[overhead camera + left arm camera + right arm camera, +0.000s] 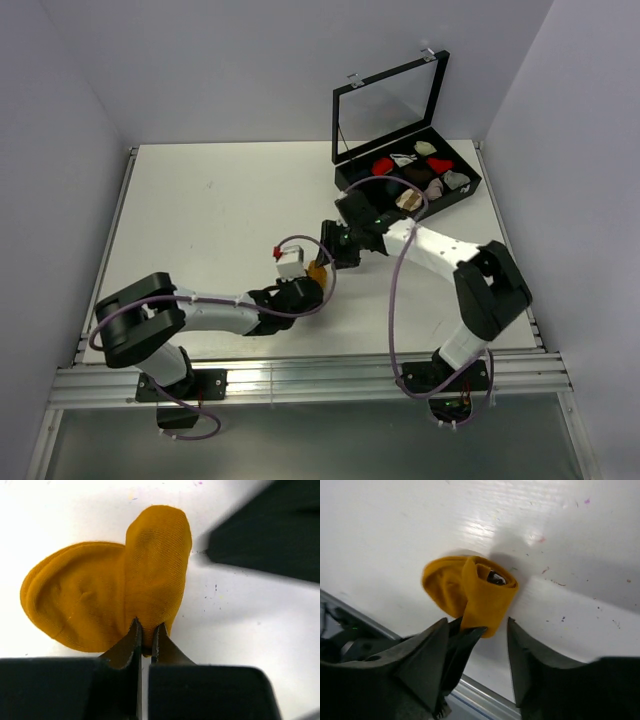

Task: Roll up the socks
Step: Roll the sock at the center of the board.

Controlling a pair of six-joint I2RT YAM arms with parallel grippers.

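Top external view: two robot arms reach over a white counter [220, 200] and meet near its middle, a little toward the near edge, with a mustard sock [317, 272] between their tips. A black case [462, 195] with its clear lid raised stands at the far right corner, holding small sock bundles [430, 170] in red, white, grey and pink. Left wrist view: the sock lies folded over on itself on the counter, and the left fingers [129, 647] are clenched on its near edge, pinching the fabric. Right wrist view: the sock appears as a loose roll with a dark patch in its hollow; the right fingers [532, 665] are spread apart, one on each side of the roll, released.
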